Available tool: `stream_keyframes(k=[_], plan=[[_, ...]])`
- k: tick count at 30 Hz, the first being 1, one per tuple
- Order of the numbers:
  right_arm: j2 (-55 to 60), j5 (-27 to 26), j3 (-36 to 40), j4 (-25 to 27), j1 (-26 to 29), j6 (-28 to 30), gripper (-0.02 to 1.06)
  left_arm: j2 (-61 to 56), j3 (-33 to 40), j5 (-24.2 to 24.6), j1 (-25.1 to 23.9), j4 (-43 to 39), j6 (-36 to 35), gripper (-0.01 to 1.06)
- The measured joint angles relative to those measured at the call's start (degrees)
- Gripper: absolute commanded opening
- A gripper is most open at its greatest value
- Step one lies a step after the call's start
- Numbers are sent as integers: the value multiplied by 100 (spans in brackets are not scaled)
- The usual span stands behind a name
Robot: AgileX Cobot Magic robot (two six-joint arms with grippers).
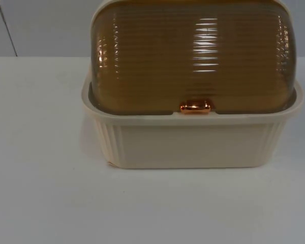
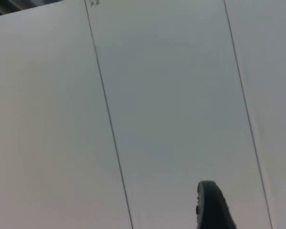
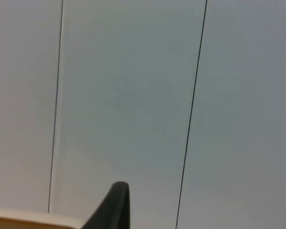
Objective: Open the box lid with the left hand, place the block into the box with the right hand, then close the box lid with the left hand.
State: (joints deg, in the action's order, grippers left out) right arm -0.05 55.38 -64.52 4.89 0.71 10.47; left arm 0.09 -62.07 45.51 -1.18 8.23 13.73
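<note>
Box (image 1: 193,145) (amber lid (image 1: 193,56) shut) near table's (image 1: 40,193) far edge.

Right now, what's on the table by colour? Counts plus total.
Cream: 1, the box base
Amber, see-through: 1, the ribbed lid, shut on the base
Copper: 1, the lid handle
Total: 3 parts, all one box standing on the white table.
</note>
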Motion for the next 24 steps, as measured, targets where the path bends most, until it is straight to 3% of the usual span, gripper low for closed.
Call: stream_keyframes(k=[24], plan=[[0, 87, 174, 202, -106, -39, 105, 0, 70, 202, 95, 43, 6, 44]])
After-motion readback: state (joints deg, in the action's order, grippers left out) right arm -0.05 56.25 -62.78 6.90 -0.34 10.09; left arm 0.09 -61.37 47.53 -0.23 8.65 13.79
